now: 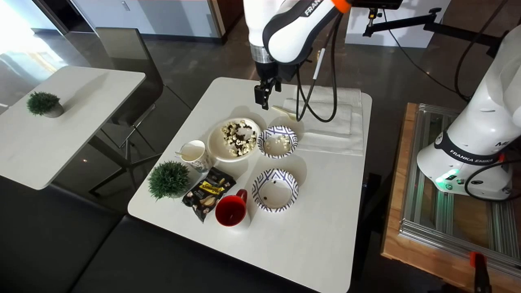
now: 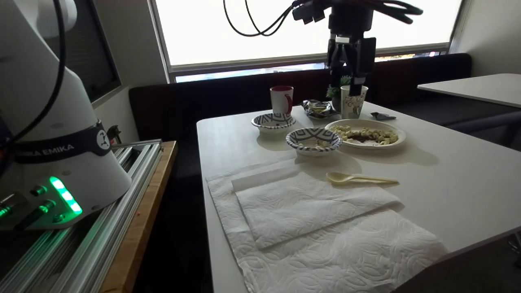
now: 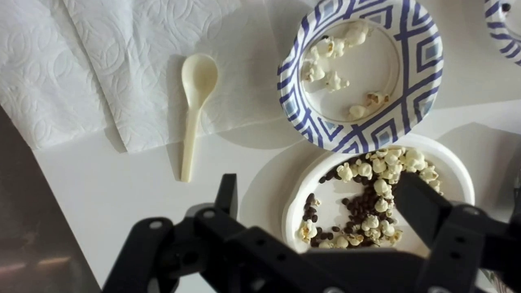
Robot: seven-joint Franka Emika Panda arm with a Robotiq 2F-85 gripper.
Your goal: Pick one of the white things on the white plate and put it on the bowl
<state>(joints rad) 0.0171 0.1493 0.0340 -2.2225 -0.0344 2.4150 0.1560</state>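
I see gripper (image 3: 317, 190) spread wide above table (image 1: 321, 203); in wrist view, nearer patterned bowl (image 3: 368, 75) sits at twelve o'clock from white plate (image 3: 290, 221) of popcorn (image 3: 381, 187).

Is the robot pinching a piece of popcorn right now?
No, in the wrist view the gripper is open, with nothing pinched between its fingers, and popcorn lies on the white plate.

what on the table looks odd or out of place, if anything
Two dark brown pieces in the patterned bowl beside the red-and-white mug look like possible strays: similar dark pieces sit among the popcorn on the white plate. Nothing else stands out to me.
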